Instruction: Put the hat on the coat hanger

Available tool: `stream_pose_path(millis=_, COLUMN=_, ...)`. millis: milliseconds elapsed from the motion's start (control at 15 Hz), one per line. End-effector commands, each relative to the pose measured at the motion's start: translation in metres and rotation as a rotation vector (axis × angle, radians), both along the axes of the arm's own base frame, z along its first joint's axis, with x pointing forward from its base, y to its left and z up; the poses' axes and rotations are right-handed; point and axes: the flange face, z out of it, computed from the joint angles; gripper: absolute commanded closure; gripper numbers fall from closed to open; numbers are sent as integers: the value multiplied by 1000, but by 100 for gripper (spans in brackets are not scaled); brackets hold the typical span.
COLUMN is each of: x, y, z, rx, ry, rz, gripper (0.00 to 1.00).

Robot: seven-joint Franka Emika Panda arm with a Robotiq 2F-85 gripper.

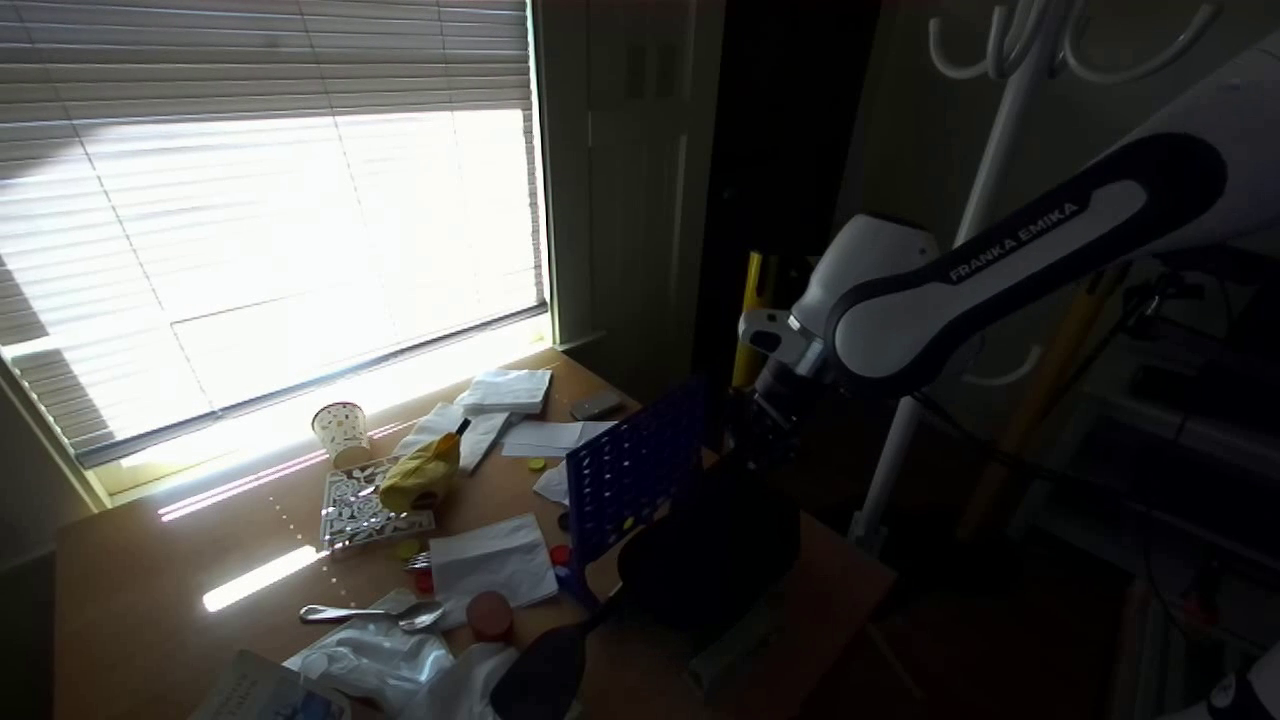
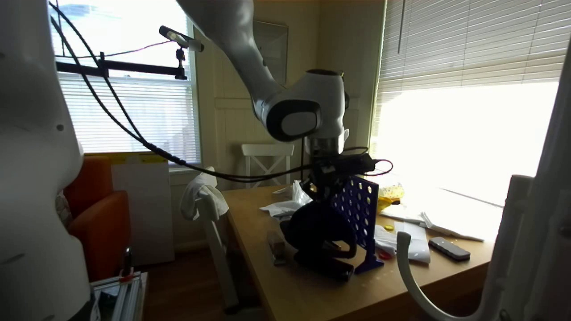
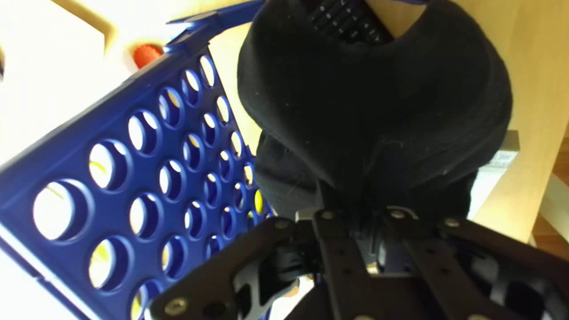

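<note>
The hat (image 3: 378, 111) looked securely grasped, and the step in hand seemed to be lifting it away for the trip to the coat hanger (image 1: 990, 170). In the wrist view the gripper (image 3: 360, 218) was narrow, with a fold of the hat pinched at its tips and the rest spread in a loose, rounded drape. The hat was over the table (image 2: 285, 290), just beside the blue rack (image 1: 635, 470); whether it touched the dark thing (image 2: 332, 269) under it could not be told. The next move probably called for a straight rise, so that no cloth snagged the rack, then a swing to the upper hooks (image 1: 1130, 73), with the hat's opening turned to a hook tip. The arm (image 2: 258, 58) sloped down to a bent joint above the table, and from there the wrist dropped nearly straight, gripper pointing down.
</note>
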Motion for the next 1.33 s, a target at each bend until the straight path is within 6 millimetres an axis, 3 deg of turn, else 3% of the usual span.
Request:
stream_pose_path(millis=0, x=-16, y=-5, z=44, rx=5, ry=-43, rz=-148, gripper=94)
stream_pose_path(millis=467, x=-37, y=-4, z=115, rx=-155, ry=-188, rz=-293, gripper=95)
stream_pose_path(millis=1267, x=-85, y=25, z=226, rx=-538, ry=-324, rz=-331, gripper=95)
